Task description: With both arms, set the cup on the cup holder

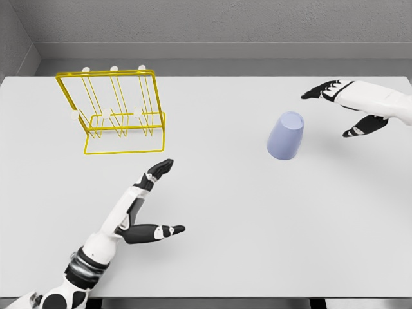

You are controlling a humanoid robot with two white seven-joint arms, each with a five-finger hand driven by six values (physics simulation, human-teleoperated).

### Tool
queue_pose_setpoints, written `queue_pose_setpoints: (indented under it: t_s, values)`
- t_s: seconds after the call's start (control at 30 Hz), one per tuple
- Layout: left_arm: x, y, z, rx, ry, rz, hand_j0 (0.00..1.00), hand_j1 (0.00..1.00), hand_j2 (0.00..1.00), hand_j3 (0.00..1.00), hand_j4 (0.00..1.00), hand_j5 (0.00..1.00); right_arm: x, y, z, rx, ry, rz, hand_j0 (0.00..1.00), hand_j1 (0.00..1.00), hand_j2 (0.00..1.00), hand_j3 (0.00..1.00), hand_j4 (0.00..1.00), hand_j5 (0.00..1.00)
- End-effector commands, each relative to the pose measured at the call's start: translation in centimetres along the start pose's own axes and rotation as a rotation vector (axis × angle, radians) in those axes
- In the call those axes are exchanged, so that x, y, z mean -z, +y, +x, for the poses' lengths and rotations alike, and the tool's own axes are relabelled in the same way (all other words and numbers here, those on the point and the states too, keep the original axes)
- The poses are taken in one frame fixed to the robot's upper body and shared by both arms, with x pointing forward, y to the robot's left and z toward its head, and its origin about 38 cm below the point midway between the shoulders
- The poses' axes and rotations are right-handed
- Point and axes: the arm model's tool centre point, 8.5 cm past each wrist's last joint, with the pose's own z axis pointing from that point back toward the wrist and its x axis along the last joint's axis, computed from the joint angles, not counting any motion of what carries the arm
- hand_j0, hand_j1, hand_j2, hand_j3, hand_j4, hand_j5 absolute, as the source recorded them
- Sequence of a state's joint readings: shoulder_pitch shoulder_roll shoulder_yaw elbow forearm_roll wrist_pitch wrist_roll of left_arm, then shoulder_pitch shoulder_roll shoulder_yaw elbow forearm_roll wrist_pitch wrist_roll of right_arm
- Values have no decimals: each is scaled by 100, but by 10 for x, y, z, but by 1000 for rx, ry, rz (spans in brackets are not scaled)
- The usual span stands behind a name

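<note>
A pale lavender cup (286,135) stands upside down on the white table, right of the middle. A yellow wire cup holder (116,112) with white-tipped prongs stands at the back left. My right hand (335,109) hovers just right of the cup, fingers spread, a short gap away from it and holding nothing. My left hand (161,199) lies low over the table's front left, fingers stretched out and thumb apart, far from the cup and below the holder.
The white table (219,212) fills the view, with its front edge at the bottom and a grey wall behind its far edge. Bare table surface lies between the holder and the cup.
</note>
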State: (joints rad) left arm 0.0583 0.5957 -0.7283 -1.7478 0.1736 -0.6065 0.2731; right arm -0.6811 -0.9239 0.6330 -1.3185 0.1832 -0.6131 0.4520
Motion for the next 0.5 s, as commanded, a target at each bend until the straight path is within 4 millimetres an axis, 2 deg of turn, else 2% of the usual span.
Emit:
queue_pose_setpoints:
  t_s: [0.0,0.1,0.13,0.17,0.3,0.43,0.47]
  values:
    - [-1,2,-5,-62,46,34,100,100,100,100,100,100,-1,1,-2,9,6,4,100,100,100,100,100,100]
    - [5,4,-10,-97,102,1,100,100,100,100,100,100,4,5,-2,17,2,5,100,100,100,100,100,100]
    - [10,3,-11,-120,120,-56,100,100,100,100,100,100,7,-3,-3,12,1,-12,100,100,100,100,100,100]
    - [8,6,-11,-115,129,-58,100,100,100,100,100,100,17,-11,2,-6,-19,-15,100,100,100,100,100,100]
    - [3,10,-18,-82,215,-81,100,100,100,100,100,100,38,-16,13,-94,-47,89,100,100,100,100,100,100]
    - [2,3,-21,-78,269,-180,100,100,100,100,100,100,49,-10,15,-147,-48,225,100,100,100,100,100,100]
    - [3,2,-21,-79,269,-180,100,100,100,100,100,100,54,-3,16,-159,-53,259,100,100,100,100,100,100]
